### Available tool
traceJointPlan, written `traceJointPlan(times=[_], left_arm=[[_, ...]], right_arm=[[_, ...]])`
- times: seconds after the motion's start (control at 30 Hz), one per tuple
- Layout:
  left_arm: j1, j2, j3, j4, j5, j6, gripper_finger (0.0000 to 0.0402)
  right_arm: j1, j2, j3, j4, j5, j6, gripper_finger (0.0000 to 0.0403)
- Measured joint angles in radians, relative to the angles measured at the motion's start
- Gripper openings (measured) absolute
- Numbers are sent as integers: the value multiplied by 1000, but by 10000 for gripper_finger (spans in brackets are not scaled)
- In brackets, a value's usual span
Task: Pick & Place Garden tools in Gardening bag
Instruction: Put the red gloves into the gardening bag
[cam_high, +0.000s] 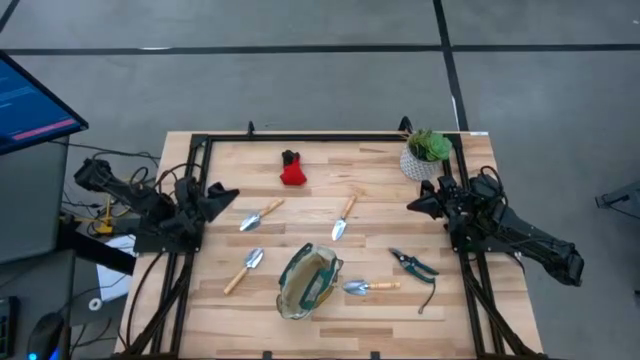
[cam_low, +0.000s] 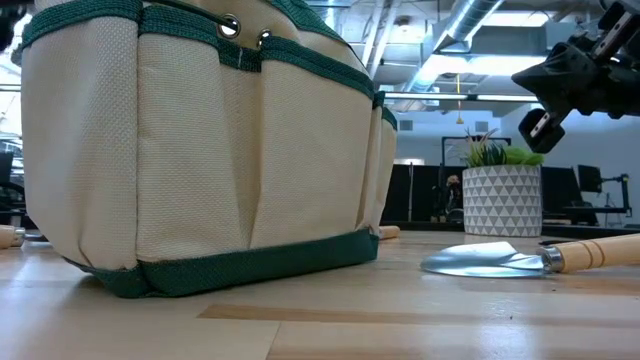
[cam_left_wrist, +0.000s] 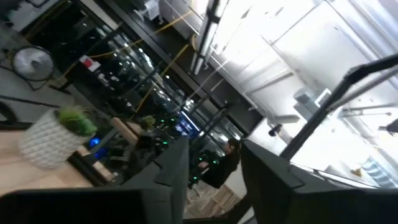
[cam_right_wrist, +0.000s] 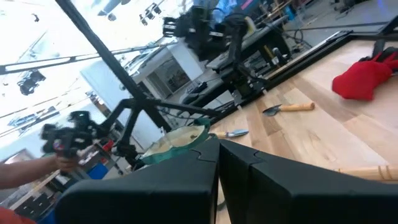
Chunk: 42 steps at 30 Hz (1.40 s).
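Overall, from the high view, nothing is bagged yet. The gardening bag (cam_high: 308, 281) stands at the near centre of the surface (cam_high: 330, 300), mouth up. Four trowels lie around it: one (cam_high: 262, 215) up-left, one (cam_high: 343, 217) above, one (cam_high: 243, 270) left, one (cam_high: 371, 287) just right, blade toward the bag and long axis across the surface. The pruning shears (cam_high: 413, 265) lie further right, the red item (cam_high: 292, 171) far back.

The left tool (cam_high: 222, 197) hovers at the left edge, the right tool (cam_high: 424, 203) at the right edge beside the plant pot (cam_high: 424, 158); neither holds anything.

The shears lie nearest the right arm, toward the near edge from its tool.

Low view: the bag (cam_low: 200, 150) fills the left and middle of the frame, a trowel (cam_low: 530, 259) lying flat beside it.

Left wrist view: fingers stand apart, empty.

Right wrist view: fingers look closed together, empty.
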Motion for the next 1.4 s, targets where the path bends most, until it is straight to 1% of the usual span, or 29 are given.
traceJointPlan(times=[0.1,0.23,0.3,0.4,0.5,0.6,0.67,0.73,0.8,0.87,0.93,1.03,1.13,1.23,1.4], left_arm=[[0,91,100,-2,9,12,158],[0,225,264,-8,8,148,200],[0,287,346,-22,-12,213,216],[0,369,461,-105,-100,268,230],[0,429,562,-250,-240,270,233],[18,479,640,-323,-379,271,231],[40,503,673,-333,-426,271,231],[74,519,700,-345,-425,271,230],[114,536,720,-376,-398,255,230],[158,554,736,-408,-330,215,230],[214,569,755,-452,-218,149,230],[313,606,791,-532,-20,40,230],[407,662,844,-639,121,-27,230],[493,721,904,-774,213,-80,230],[604,804,986,-947,321,-148,230]], right_arm=[[0,0,0,-1,13,30,0],[0,0,0,-1,13,64,0],[0,0,0,-1,13,64,0],[0,0,0,-1,13,82,0],[0,0,0,-1,13,87,0],[0,0,0,-1,13,87,0],[0,0,0,-1,13,87,0],[0,0,0,-1,13,87,0],[0,0,0,-1,13,87,0],[0,0,0,-1,13,87,0],[0,0,0,-1,13,87,0],[0,0,0,-1,13,87,0],[0,0,0,-1,13,87,0],[0,0,0,-1,13,108,0],[0,0,0,-1,13,157,0]])
